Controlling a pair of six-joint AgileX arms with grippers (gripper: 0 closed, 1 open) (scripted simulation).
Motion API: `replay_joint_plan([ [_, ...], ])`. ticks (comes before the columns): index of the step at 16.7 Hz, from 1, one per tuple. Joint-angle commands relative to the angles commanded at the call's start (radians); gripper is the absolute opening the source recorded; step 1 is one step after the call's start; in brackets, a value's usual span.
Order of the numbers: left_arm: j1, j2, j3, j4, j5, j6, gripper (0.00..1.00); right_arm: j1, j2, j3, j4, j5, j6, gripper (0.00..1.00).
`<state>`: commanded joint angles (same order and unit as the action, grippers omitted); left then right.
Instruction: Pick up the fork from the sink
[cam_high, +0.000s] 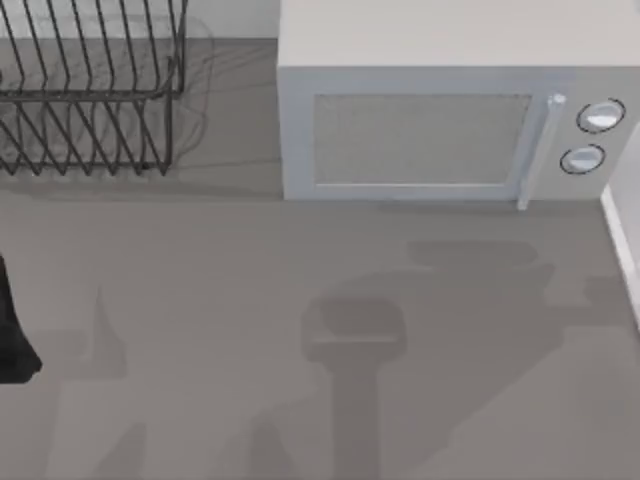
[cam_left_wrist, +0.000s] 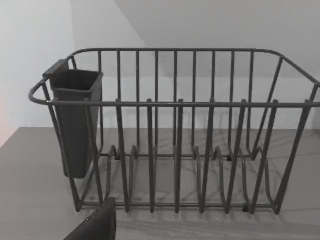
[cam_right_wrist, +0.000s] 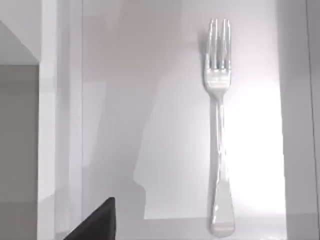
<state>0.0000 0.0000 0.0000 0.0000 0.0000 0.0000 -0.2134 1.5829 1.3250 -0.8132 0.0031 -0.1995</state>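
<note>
Fork (cam_right_wrist: 219, 130) lies flat on the pale, glossy floor of the sink (cam_right_wrist: 150, 100), seen from the right wrist camera. It is straight, tines at one end, long narrow handle at the other, lying roughly parallel to the basin's wall (cam_right_wrist: 297, 120) with a clear gap between. Nothing touches it. A bright reflection sits on the basin floor around the handle.

Right arm: a dark finger (cam_right_wrist: 97, 222) pokes into the corner of its wrist view, well apart from the fork. Can't tell whether the right jaws are spread or pressed together.

Left arm: dark link (cam_high: 12, 335) at the top view's left edge, over the desk (cam_high: 250, 300). Its wrist camera faces the wire dish rack (cam_left_wrist: 175, 150), with a dark finger (cam_left_wrist: 97, 225) in the foreground, short of the rack. Can't tell the left jaws' state either.

Dish rack stands at the desk's back left, upright, with a dark utensil cup (cam_left_wrist: 75, 120) hung on one end wall. A white microwave (cam_high: 440, 120) sits at the back, right of the rack, door shut, two round knobs (cam_high: 590, 135) on its right side. The sink's pale rim (cam_high: 622, 250) runs along the top view's right edge.
</note>
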Motion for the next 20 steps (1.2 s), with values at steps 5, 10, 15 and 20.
replay_joint_plan([
  [5, 0.000, 0.000, 0.000, 0.000, 0.000, 0.000, 1.00, -0.058, 0.432, 0.366, -0.223, 0.001, -0.055, 1.00],
  [10, 0.000, 0.000, 0.000, 0.000, 0.000, 0.000, 1.00, -0.095, 0.701, 0.594, -0.361, 0.001, -0.088, 1.00],
  [15, 0.000, 0.000, 0.000, 0.000, 0.000, 0.000, 1.00, -0.101, 0.748, 0.634, -0.385, 0.001, -0.094, 1.00],
  [20, 0.000, 0.000, 0.000, 0.000, 0.000, 0.000, 1.00, -0.096, 0.771, 0.608, -0.345, 0.002, -0.093, 1.00],
])
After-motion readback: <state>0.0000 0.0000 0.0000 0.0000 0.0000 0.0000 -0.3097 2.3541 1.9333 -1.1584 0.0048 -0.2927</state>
